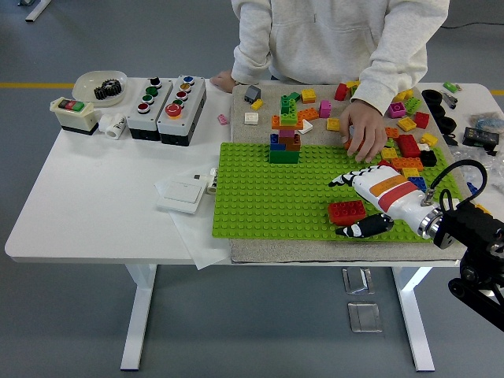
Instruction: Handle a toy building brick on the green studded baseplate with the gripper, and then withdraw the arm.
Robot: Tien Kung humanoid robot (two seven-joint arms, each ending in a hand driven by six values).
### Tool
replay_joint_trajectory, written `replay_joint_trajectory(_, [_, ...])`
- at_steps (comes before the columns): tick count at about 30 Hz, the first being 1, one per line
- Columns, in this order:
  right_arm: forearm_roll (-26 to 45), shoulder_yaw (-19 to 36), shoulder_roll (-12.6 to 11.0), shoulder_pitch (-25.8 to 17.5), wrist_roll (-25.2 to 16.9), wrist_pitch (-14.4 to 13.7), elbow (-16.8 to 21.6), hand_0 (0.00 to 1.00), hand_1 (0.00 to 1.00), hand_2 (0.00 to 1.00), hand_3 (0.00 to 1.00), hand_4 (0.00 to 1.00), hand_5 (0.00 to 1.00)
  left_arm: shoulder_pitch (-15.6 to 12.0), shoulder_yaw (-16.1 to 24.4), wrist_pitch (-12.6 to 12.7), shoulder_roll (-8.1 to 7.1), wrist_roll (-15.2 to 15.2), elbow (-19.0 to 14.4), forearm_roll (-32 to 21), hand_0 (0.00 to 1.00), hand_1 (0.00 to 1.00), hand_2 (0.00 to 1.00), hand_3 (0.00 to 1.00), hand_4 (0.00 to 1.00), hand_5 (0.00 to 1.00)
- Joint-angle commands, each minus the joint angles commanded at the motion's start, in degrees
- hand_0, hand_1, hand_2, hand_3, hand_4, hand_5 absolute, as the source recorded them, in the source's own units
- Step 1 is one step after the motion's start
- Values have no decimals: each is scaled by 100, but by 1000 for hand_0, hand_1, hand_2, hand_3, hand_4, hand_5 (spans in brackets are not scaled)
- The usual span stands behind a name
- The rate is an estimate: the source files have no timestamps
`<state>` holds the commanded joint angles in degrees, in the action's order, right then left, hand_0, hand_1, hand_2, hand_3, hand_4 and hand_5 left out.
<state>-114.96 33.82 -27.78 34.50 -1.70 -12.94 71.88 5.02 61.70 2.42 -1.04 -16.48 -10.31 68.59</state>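
Now: red brick (pixel 347 212) down on green baseplate (pixel 260 197), 5 o'clock corner. Right hand (pixel 372 198) just beside, fingers spread, holding nothing. Risk: thumb clipping brick on pullback; person's hand (pixel 364 134) close at 12.

Single head view. We look from high on the robot's side, forward and down over the white table (pixel 94 197), whose near edge runs below the green studded baseplate (pixel 260 197) across the lower frame. We stand far enough back to take in the whole tabletop, its legs and the grey floor. A person's torso (pixel 331 39) closes the top edge, beyond the baseplate. No second view shares the scene.
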Motion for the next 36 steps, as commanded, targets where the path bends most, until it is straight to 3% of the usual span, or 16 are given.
replay_joint_trajectory(10, [-88,170,410,-5,87,-385,-410,717,682,747,804,985,399,12,-53,0,-3,0,0,-41,779,716,676,562,588,609])
replay_joint_trajectory(15, [-116,198,516,10,74,-417,-607,716,682,741,802,980,400,28,-80,5,-6,8,0,-90,779,716,677,563,588,608])
replay_joint_trajectory(36, [-194,215,586,36,36,-401,-826,717,680,739,801,964,403,49,-105,6,-3,12,0,-130,779,716,678,562,588,606])
